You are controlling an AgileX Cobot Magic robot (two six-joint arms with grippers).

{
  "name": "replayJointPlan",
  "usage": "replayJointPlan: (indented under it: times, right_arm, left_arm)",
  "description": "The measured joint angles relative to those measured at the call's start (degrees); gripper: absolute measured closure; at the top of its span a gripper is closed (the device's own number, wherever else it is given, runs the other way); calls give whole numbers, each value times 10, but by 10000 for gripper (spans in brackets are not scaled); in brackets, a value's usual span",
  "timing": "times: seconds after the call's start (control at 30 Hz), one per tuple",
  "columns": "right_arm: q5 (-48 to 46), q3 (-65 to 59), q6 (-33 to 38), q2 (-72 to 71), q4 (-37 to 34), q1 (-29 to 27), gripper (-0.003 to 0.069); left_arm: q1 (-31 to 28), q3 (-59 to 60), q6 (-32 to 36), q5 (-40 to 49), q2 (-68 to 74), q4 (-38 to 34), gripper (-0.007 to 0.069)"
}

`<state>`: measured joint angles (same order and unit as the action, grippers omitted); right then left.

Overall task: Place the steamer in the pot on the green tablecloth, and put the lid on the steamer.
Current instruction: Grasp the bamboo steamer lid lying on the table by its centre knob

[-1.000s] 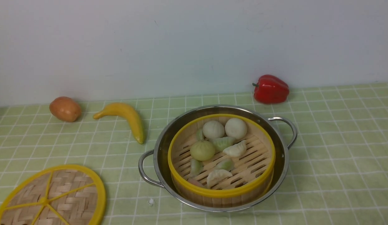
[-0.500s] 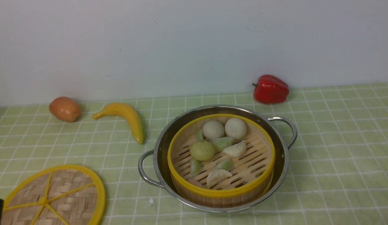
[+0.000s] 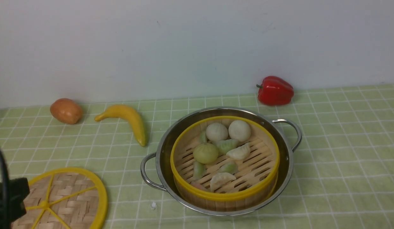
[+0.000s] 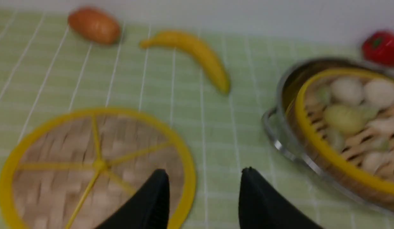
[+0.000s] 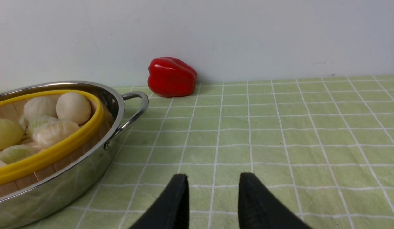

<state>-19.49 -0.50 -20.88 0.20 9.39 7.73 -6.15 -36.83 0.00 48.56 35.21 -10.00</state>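
The steamer (image 3: 247,184) with white and green dumplings sits inside the steel pot (image 3: 281,127) on the green tablecloth (image 3: 343,143). The lid (image 3: 73,197) lies flat on the cloth at the front left. My left arm shows at the front view's left edge, over the lid's near side. In the left wrist view my left gripper (image 4: 203,173) is open and empty above the lid's (image 4: 57,143) rim, with the steamer (image 4: 314,136) and pot (image 4: 279,95) to one side. My right gripper (image 5: 213,178) is open and empty over bare cloth beside the pot (image 5: 57,187) and steamer (image 5: 41,159).
A potato (image 3: 66,110) and a banana (image 3: 128,119) lie at the back left. A red pepper (image 3: 275,90) stands by the wall at the back right. A small white speck (image 3: 153,205) lies on the cloth near the pot.
My left arm has come into the front view from the left edge and now reaches over the lid's near side. Nothing else has moved.
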Motion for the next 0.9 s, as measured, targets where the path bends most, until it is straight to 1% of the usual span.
replayJointPlan:
  times: [0.07, 0.1, 0.2, 0.3, 0.5, 0.63, 0.8, 0.9]
  right_arm:
    - [0, 0, 0, 0, 0, 0, 419]
    - [0, 0, 0, 0, 0, 0, 419]
    - [0, 0, -1, 0, 0, 0, 419]
    - [0, 0, -1, 0, -1, 0, 419]
    - [0, 0, -1, 0, -1, 0, 419]
    - [0, 0, -1, 0, -1, 0, 419]
    - [0, 0, -1, 0, -1, 0, 419]
    - [0, 0, -1, 0, -1, 0, 419]
  left_arm:
    - [0, -70, -89, 116, 114, 97, 332]
    - [0, -86, -105, 139, 145, 126, 332]
    - [0, -129, -129, 174, 242, 176, 332]
    - [0, -164, -115, 172, 334, 202, 332]
    - [0, -212, -30, 135, 490, 205, 332]
    - [0, -216, 0, 111, 556, 205, 332]
    - [0, -217, 6, 69, 618, 202, 332]
    - [0, -217, 7, 61, 632, 199, 332]
